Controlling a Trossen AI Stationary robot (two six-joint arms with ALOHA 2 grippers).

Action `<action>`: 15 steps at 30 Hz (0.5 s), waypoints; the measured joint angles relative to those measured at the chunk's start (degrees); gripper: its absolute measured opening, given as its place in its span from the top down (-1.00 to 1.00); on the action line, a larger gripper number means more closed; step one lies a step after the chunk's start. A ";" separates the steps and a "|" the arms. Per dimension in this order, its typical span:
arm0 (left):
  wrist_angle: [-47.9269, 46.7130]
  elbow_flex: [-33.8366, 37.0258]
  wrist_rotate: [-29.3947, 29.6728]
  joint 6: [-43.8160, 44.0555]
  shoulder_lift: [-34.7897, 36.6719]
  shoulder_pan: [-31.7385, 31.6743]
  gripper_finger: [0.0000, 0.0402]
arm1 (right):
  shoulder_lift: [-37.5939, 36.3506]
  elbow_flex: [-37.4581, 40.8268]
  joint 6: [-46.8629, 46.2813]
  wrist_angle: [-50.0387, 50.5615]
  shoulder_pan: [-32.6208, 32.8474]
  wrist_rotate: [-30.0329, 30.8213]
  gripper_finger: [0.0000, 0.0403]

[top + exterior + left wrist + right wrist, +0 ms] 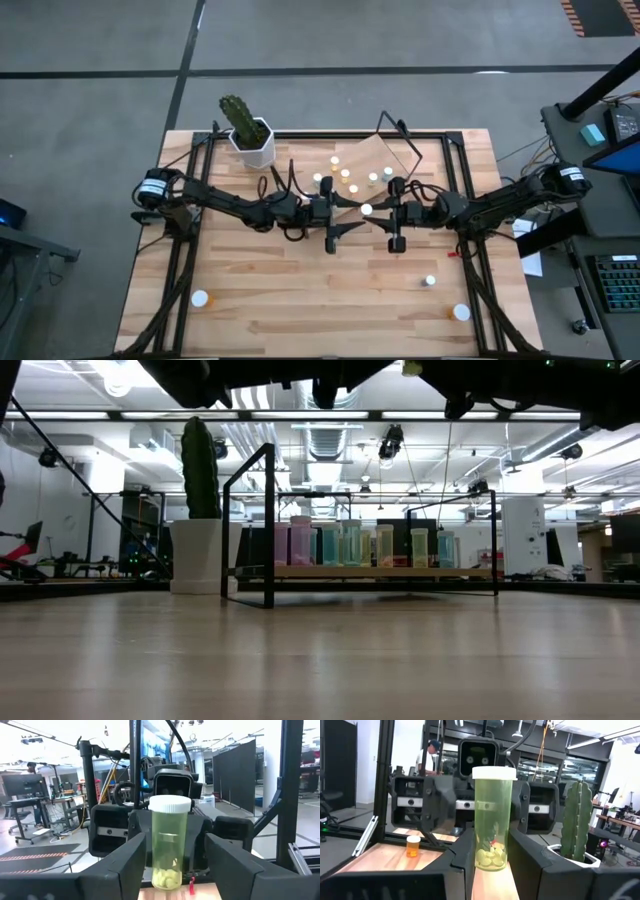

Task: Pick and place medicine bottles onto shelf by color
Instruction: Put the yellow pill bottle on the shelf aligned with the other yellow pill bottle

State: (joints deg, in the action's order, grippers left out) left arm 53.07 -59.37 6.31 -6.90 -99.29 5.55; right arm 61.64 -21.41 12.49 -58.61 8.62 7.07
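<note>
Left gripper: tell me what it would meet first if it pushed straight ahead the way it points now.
The green bottle between the left gripper fingers comes first; the right gripper is clamped on it. Right behind it, probably, the right arm's wrist.

No text, label, brand, number or sign is legible on the bottles, the arms or anything around them.

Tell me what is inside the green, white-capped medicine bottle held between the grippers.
The green, white-capped medicine bottle holds pale pills heaped at its bottom; above them it looks empty. The right gripper fingers cover its lower sides.
</note>
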 joint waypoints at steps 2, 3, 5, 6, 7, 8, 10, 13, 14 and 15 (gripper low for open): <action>0.13 -0.12 -0.03 0.14 -0.20 -0.31 0.16 | 0.38 0.01 -0.02 0.05 0.00 0.00 0.56; 0.51 -0.20 -0.05 0.38 -0.35 -0.42 0.20 | 0.40 0.02 -0.03 0.22 0.00 0.00 0.56; -0.12 -0.17 -0.04 0.40 -0.42 -0.60 0.27 | 0.42 0.02 -0.02 -0.02 0.00 0.02 0.56; -0.10 -0.15 -0.04 0.42 -0.59 -0.66 0.30 | 0.42 0.02 0.00 -0.08 0.00 0.00 0.56; 0.48 -0.15 -0.06 0.44 -0.94 -0.75 0.33 | 0.35 0.02 -0.01 0.01 0.00 0.04 0.56; 0.75 -0.15 -0.09 0.47 -1.10 -0.82 0.36 | 0.33 0.04 -0.04 0.02 0.00 0.13 0.56; 0.80 -0.15 -0.08 0.48 -1.20 -0.84 0.42 | 0.35 0.07 -0.05 0.17 0.00 0.14 0.56; 0.77 -0.15 -0.10 0.48 -1.20 -0.84 0.52 | 0.37 0.07 -0.08 0.10 0.00 0.16 0.56; 0.69 -0.15 -0.11 0.48 -1.20 -0.84 0.55 | 0.39 0.07 -0.06 0.15 0.00 0.21 0.56; 0.69 -0.15 -0.13 0.48 -1.20 -0.84 0.58 | 0.38 0.07 -0.10 0.15 0.00 0.29 0.55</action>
State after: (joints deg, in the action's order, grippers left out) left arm 53.75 -59.53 6.17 -6.42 -100.49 4.71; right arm 62.03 -21.34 12.39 -58.46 8.62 7.36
